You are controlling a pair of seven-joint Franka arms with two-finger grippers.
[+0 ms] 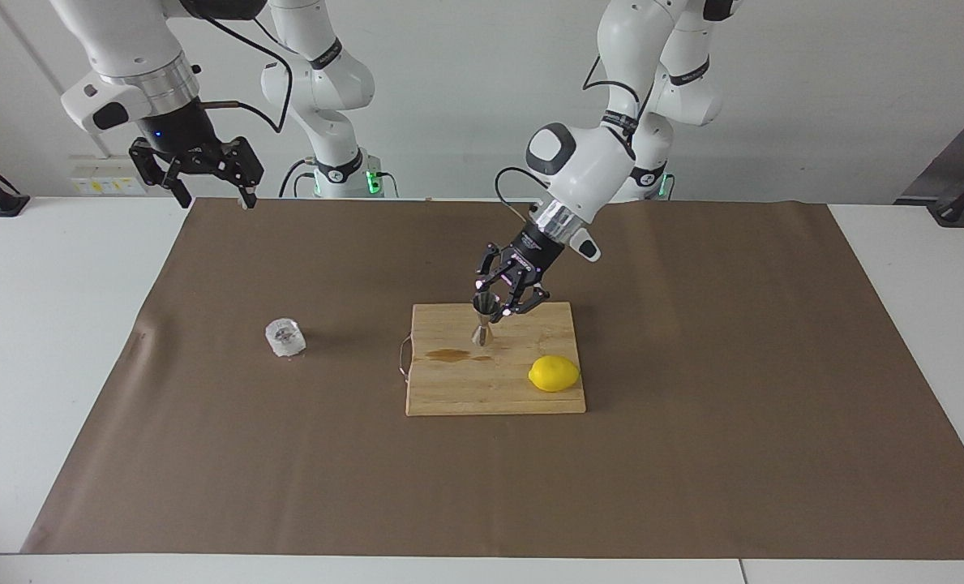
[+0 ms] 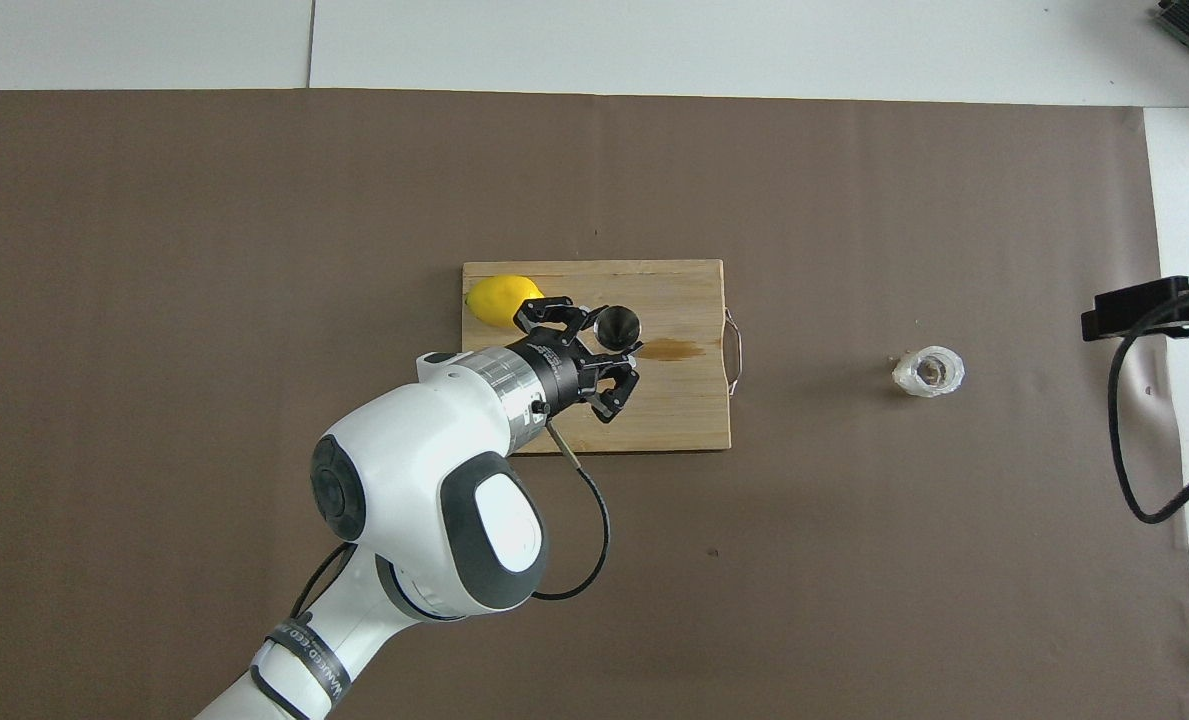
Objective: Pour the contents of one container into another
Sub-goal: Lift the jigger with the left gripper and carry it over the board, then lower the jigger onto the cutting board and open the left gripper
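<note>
Brown paper (image 1: 692,454) covers the table, with a wooden board (image 1: 465,393) in the middle. The left gripper (image 1: 499,304) is clamped on the steel jigger (image 1: 484,319), holding it upright over the board, lemon (image 1: 554,374) just beside. The glass cup (image 1: 285,338) sits well apart, below the waiting right gripper (image 1: 210,195), fingers spread.

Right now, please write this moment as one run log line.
left gripper: shut on jigger, upright over cutting board | right gripper: open, waiting, raised | glass cup: on mat, untouched | pour: not begun
</note>
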